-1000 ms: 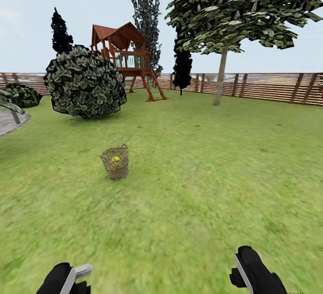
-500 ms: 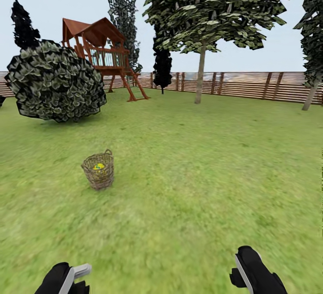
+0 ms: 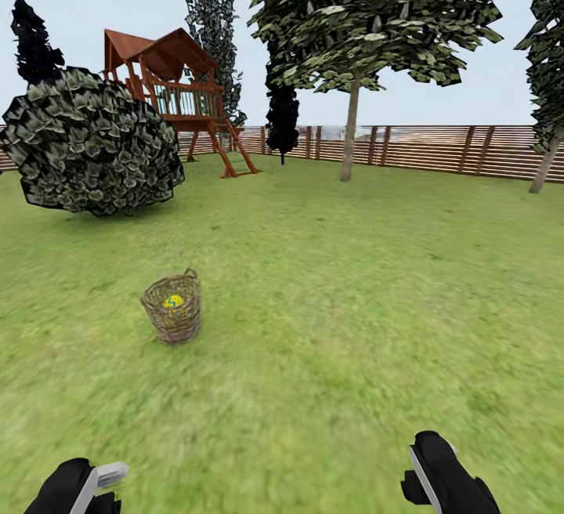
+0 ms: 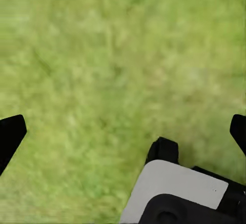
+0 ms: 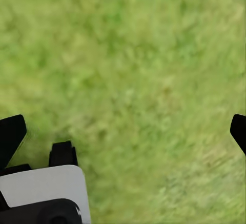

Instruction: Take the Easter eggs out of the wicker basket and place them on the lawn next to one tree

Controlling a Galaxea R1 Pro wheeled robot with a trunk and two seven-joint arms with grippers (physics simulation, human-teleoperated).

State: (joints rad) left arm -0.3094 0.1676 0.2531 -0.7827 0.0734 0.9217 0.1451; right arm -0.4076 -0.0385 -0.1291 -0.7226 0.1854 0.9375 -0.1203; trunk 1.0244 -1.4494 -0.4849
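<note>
One yellow, blue-banded Easter egg (image 3: 173,302) peeks from the wicker basket (image 3: 172,311), which stands upright on the lawn (image 3: 329,318), mouth skyward, looped handle at its far rim. It sits well ahead of the left gripper (image 4: 123,131), jaws spread wide over bare grass. Further right, the pale-trunked tree (image 3: 349,132) rises by the fence (image 3: 439,150). Right gripper (image 5: 123,131): spread wide too, far from the basket.
</note>
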